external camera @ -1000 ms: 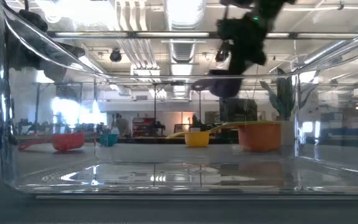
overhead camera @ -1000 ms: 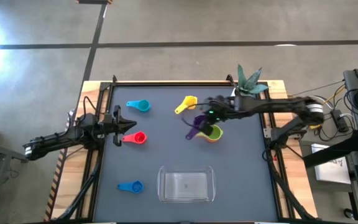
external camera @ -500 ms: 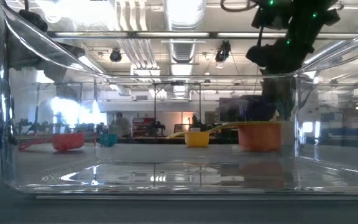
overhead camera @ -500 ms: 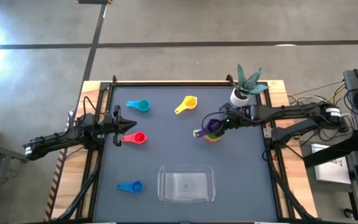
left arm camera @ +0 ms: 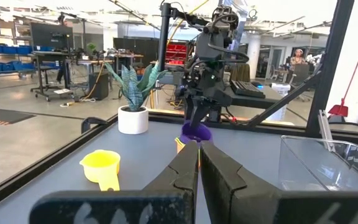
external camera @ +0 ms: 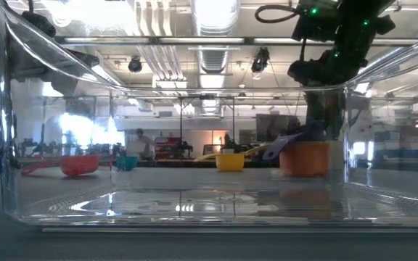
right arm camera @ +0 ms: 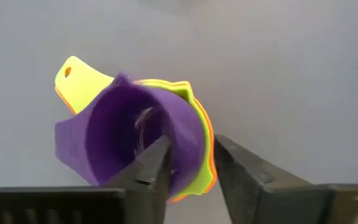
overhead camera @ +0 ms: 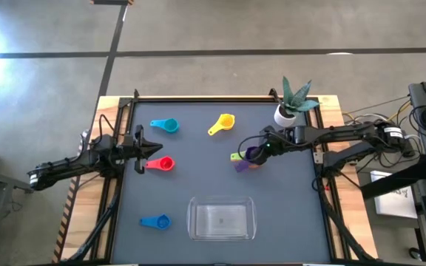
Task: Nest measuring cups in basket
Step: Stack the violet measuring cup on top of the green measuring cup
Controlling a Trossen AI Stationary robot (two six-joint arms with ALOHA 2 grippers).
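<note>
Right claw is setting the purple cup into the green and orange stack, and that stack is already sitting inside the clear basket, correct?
Not quite. The right claw does have the purple cup in the green and orange stack, but the high view shows that stack on the bare table near the plant pot. The clear basket holds nothing.

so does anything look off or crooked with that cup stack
Yes. The purple cup sits tilted in the green cup and orange cup rather than seated flat. The right gripper is open around its rim. The stack stands on the table, not in the basket.
</note>
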